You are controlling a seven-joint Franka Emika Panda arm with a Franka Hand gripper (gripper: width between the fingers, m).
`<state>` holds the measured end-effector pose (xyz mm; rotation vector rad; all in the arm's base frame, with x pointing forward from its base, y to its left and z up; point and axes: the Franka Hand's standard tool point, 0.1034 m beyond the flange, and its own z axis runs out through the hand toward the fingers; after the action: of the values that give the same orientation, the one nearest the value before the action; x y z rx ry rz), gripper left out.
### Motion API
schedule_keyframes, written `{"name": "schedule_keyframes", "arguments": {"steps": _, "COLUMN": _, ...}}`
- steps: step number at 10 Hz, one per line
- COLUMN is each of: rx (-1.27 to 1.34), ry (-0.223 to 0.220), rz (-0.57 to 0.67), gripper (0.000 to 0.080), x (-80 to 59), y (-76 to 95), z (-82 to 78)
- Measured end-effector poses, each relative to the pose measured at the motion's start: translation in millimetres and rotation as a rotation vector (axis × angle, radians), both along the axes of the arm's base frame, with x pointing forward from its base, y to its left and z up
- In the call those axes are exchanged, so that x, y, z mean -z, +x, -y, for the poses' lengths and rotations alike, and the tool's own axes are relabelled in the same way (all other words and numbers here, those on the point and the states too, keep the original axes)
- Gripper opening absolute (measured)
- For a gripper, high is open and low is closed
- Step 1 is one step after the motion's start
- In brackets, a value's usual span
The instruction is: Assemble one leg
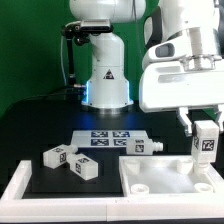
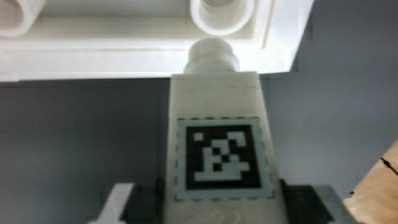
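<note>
- Exterior view: gripper (image 1: 204,128) pinches the upright leg (image 1: 206,144) from above, fingers closed on its sides, tag facing the camera.
- Leg is over the tabletop's (image 1: 150,180) far edge, on the exterior view's right.
- Wrist view: leg (image 2: 217,120) is clamped between the fingers (image 2: 125,205), with its rounded tip just short of the tabletop's (image 2: 89,45) corner hole (image 2: 222,10). Can't tell if they touch.

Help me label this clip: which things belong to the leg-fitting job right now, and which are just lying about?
In the job: gripper; held leg; tabletop.
Lying about: marker board; leg by the marker board; leg farthest to the exterior view's left; leg beside it.
</note>
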<state>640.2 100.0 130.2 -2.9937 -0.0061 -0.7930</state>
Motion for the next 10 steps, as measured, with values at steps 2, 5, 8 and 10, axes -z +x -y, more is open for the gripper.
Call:
{"name": "schedule_keyframes", "arguments": {"steps": 2, "rx": 0.0, "ry": 0.0, "rz": -0.001, "gripper": 0.0287, "x": 0.6, "y": -0.3, "z": 0.1}}
{"name": "schedule_keyframes", "arguments": {"steps": 5, "rx": -0.019, "ry": -0.005, "rz": 0.019, "gripper": 0.0287, "x": 11.9, "y": -3.0, "z": -14.1}}
{"name": "schedule_keyframes", "arguments": {"steps": 8, "rx": -0.026, "ry": -0.007, "rz": 0.014, "gripper": 0.0287, "x": 19.6, "y": -6.9, "z": -18.3}}
{"name": "schedule_keyframes", "arguments": {"steps": 10, "rx": -0.03, "ry": -0.011, "rz": 0.006, "gripper": 0.0287, "x": 23.5, "y": -10.1, "z": -17.9}}
